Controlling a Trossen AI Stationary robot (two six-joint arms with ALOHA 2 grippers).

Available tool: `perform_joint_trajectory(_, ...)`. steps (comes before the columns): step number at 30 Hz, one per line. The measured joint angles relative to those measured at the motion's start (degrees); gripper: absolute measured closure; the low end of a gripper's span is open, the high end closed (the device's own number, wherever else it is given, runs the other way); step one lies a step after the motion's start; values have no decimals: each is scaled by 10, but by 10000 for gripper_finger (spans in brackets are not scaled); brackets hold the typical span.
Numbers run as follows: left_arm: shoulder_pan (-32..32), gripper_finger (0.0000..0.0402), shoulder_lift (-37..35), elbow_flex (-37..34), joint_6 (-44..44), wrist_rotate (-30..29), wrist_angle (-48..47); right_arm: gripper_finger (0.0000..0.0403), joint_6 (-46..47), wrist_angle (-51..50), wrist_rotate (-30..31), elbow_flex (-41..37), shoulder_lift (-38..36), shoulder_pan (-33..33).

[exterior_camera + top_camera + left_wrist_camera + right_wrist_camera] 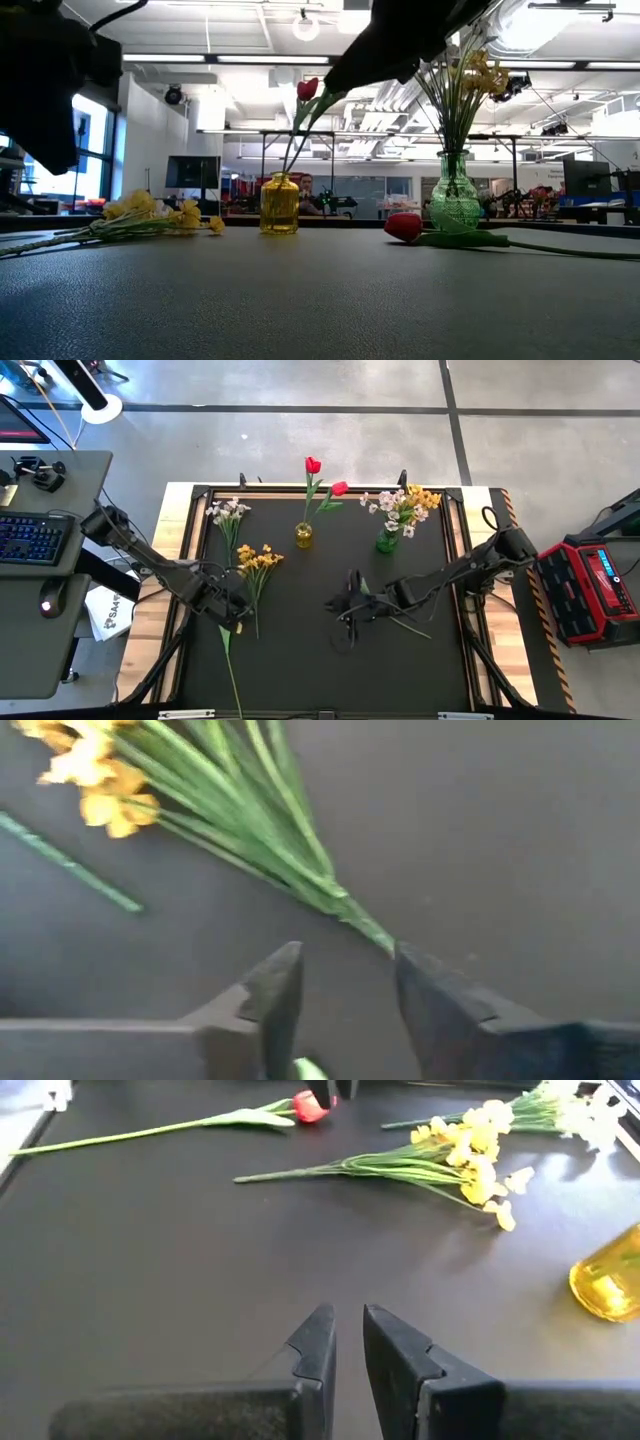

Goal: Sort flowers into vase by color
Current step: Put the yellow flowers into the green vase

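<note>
My left gripper (235,612) hangs open over the table's left half. In its wrist view its fingers (345,965) stand just short of the stem end of a yellow blossom spray (250,810) that lies flat (258,560). A white spray (228,513) lies farther back. One red tulip (300,1107) lies by the left gripper, its stem (230,660) running toward the near edge. My right gripper (342,608) hovers mid-table, its fingers (347,1330) a narrow gap apart and holding nothing. A second tulip (403,227) lies beneath it.
The yellow vase (303,536) holds two red tulips, and the green vase (386,542) holds white and yellow sprays; both stand near the far edge. Bare dark mat stretches across the table's near half. A desk with a keyboard stands to the left and a red case to the right.
</note>
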Motion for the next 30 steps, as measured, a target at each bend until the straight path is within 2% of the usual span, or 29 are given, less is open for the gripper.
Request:
perform_joint_trajectory(3, 7, 207, 24, 0, -17, -3, 24, 363, -22, 15, 0, 0, 11, 10)
perform_joint_trajectory(6, 29, 189, 70, 0, -18, 24, 48, 363, -43, 27, 0, 0, 24, 20)
perform_joint_trajectory(9, 55, 189, 132, 12, -3, 64, 50, 363, -54, 31, 0, 0, 34, 27)
perform_joint_trajectory(12, 77, 194, 184, 30, 22, 78, 29, 363, -54, 29, 0, 0, 38, 34)
perform_joint_trajectory(16, 99, 207, 212, 47, 60, 87, 37, 363, -56, 29, 0, 0, 38, 41)
perform_joint_trajectory(20, 115, 241, 215, 46, 91, 86, 59, 363, -55, 29, 0, 0, 38, 45)
perform_joint_trajectory(30, 138, 380, 213, 36, 143, 88, 73, 363, -14, -33, 19, 0, 38, 79)
